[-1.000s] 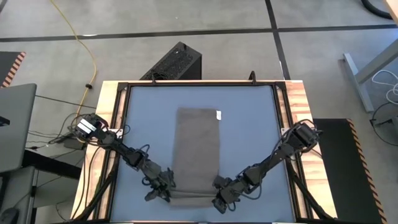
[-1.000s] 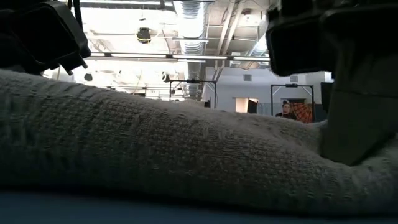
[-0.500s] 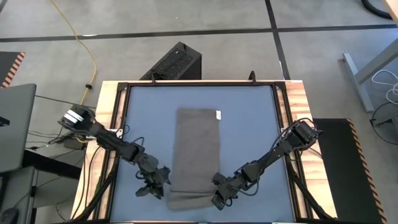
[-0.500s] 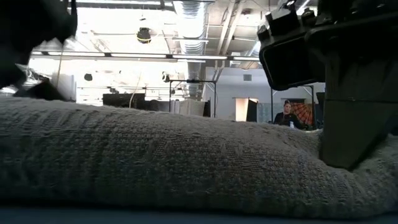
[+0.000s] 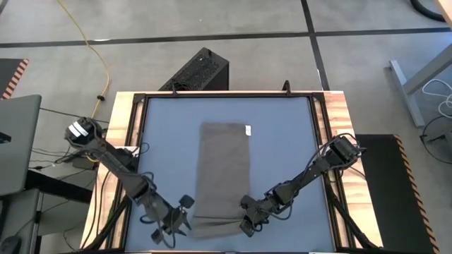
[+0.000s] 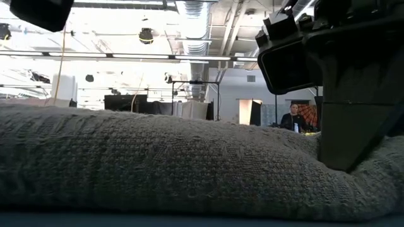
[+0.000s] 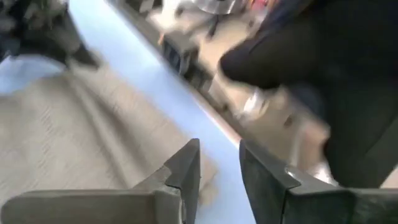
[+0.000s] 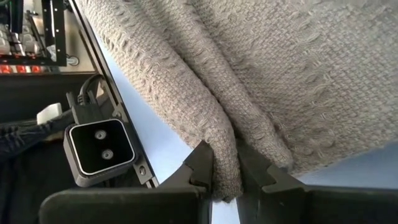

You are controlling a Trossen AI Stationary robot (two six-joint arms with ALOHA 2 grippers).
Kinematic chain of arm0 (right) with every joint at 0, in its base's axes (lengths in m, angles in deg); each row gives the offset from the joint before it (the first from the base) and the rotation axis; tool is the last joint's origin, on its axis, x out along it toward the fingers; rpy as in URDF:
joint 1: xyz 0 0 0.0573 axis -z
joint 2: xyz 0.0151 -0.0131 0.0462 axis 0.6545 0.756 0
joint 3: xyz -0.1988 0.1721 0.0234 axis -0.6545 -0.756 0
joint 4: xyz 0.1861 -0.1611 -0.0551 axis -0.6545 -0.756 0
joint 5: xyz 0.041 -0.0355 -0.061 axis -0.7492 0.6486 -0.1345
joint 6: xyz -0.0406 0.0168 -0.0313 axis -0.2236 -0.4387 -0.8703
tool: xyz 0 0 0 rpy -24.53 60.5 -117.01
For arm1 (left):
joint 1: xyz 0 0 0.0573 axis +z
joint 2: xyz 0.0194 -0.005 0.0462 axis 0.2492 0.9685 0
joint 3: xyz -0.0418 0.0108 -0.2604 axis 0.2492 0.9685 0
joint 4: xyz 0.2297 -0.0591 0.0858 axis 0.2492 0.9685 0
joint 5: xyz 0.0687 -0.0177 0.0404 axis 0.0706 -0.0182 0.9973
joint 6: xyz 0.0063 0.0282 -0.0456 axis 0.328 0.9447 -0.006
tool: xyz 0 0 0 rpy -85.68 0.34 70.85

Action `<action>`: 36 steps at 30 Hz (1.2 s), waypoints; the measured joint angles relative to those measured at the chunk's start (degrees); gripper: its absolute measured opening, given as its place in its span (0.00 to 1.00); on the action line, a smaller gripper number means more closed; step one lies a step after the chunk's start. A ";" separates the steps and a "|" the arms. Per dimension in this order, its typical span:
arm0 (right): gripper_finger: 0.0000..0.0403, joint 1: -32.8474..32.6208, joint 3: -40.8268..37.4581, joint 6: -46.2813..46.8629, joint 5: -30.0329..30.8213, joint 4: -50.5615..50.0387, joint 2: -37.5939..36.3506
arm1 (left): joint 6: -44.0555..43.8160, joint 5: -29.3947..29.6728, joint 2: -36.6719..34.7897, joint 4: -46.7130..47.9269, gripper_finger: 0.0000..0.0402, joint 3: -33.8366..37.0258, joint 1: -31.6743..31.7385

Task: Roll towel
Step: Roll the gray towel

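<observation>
The left tool (image 5: 171, 227) hangs parted and empty just beside the towel (image 5: 224, 166), which lies lengthwise mid-counter (image 5: 289, 134). The right tool (image 5: 247, 224) pinches the folded near edge. To roll evenly, the left should regrip level with it.

The table (image 5: 141, 141) has a flat blue-grey top inside a dark metal frame, with light wooden strips along its left and right edges. Directly on it lies one long taupe, grey-brown cloth towel (image 5: 224, 169), stretched from the middle of the table toward the near edge. A small white tag (image 5: 248, 130) sits at its far right corner. The near end of the towel is folded over into a thick bunch close to the near edge.
</observation>
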State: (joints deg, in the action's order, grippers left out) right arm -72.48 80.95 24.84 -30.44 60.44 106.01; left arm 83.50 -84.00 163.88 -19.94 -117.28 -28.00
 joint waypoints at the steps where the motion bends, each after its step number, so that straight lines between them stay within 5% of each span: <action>1: 0.14 0.00 0.00 -0.46 0.20 0.04 0.00 | 0.53 2.07 0.55 3.83 0.27 -1.76 -0.71; 7: 0.14 0.07 0.00 -3.28 0.69 0.29 0.02 | -4.05 8.23 4.71 15.34 0.38 -6.25 -2.95; 18: 0.14 0.13 0.00 -4.99 1.78 0.61 0.04 | -13.85 7.38 9.72 7.01 0.43 -6.25 -3.69; 29: 0.14 -0.43 0.00 -6.36 5.47 1.02 0.07 | -18.62 28.83 14.59 -0.38 0.43 -6.29 -12.63; 36: 0.14 0.09 0.00 -7.85 4.97 1.68 0.07 | -20.04 33.84 19.74 -4.89 0.43 -6.27 -12.73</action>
State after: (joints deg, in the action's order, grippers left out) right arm -72.39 80.95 16.99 -25.47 62.12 106.07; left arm 63.46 -50.16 183.62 -24.83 -123.55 -40.73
